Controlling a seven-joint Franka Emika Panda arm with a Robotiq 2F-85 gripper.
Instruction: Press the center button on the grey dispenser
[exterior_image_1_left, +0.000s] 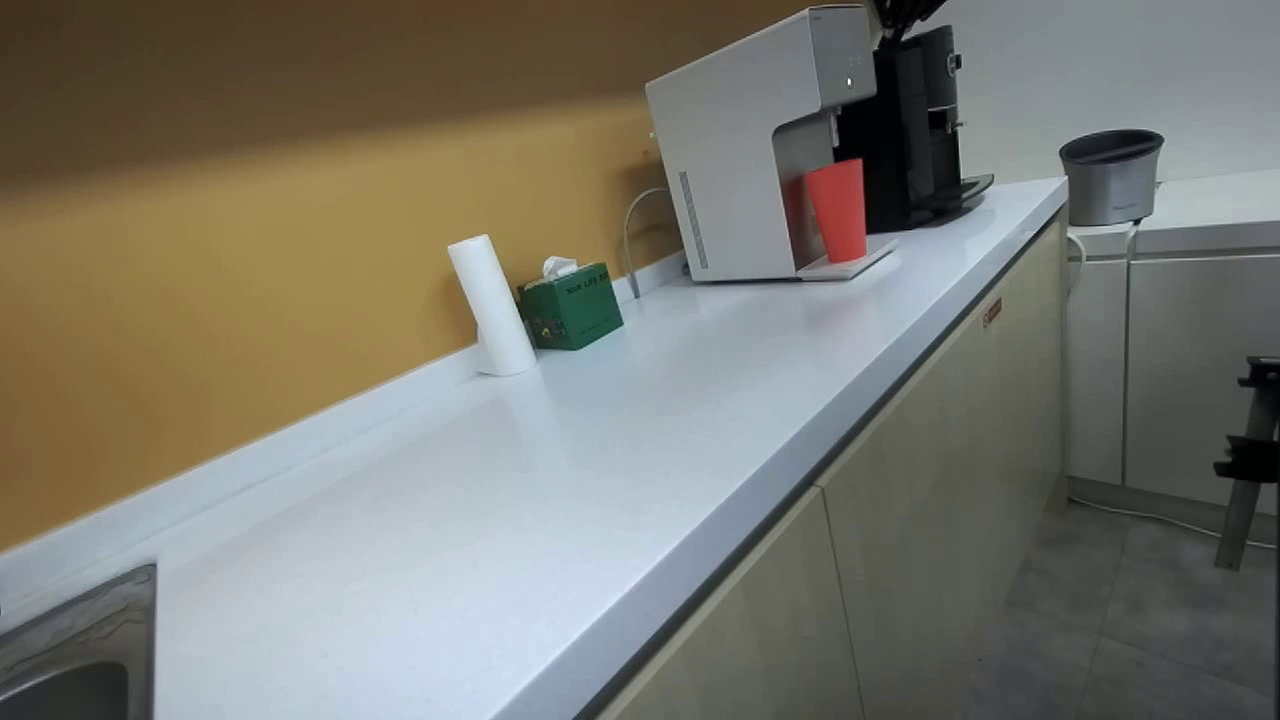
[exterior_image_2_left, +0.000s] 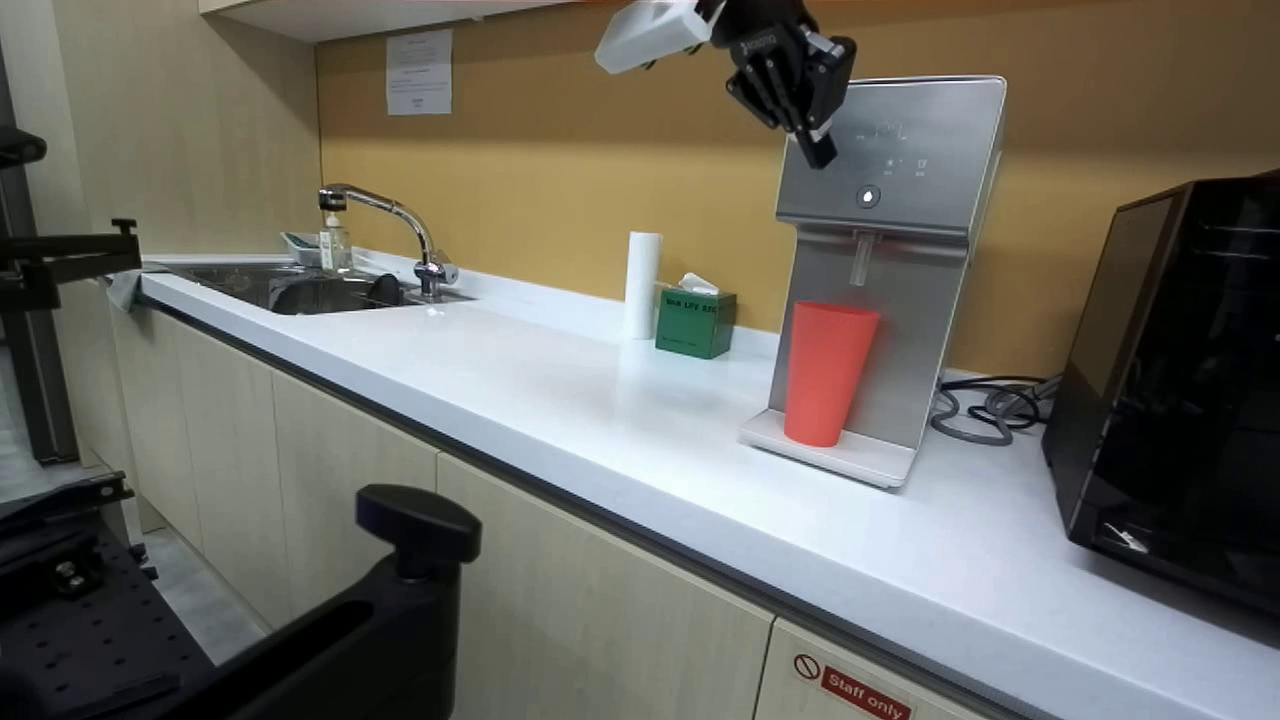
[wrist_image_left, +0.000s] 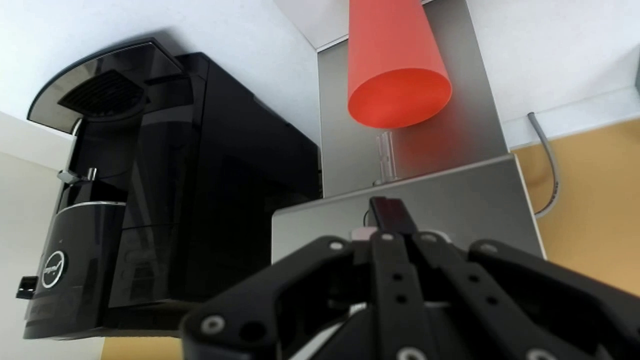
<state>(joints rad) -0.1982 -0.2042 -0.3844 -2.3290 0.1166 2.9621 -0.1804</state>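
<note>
The grey dispenser (exterior_image_1_left: 735, 140) stands on the counter and shows in both exterior views (exterior_image_2_left: 935, 125). Its center button (exterior_image_2_left: 868, 197) is a round ring with a lit white mark, low on the upper front panel. My gripper (exterior_image_2_left: 820, 150) is shut and empty, pointing down, up and to the left of the button in that exterior view. In the wrist view the closed fingertips (wrist_image_left: 392, 215) lie over the dispenser's front panel (wrist_image_left: 465, 200). They hide most of the button; only a dark bit of ring edge shows beside them. I cannot tell whether they touch the panel.
A red cup (exterior_image_2_left: 830, 375) stands on the drip tray under the spout (exterior_image_2_left: 862, 258). A black coffee machine (wrist_image_left: 240, 150) stands close beside the dispenser. A green tissue box (exterior_image_2_left: 696, 322) and a white paper roll (exterior_image_2_left: 642, 285) stand by the wall.
</note>
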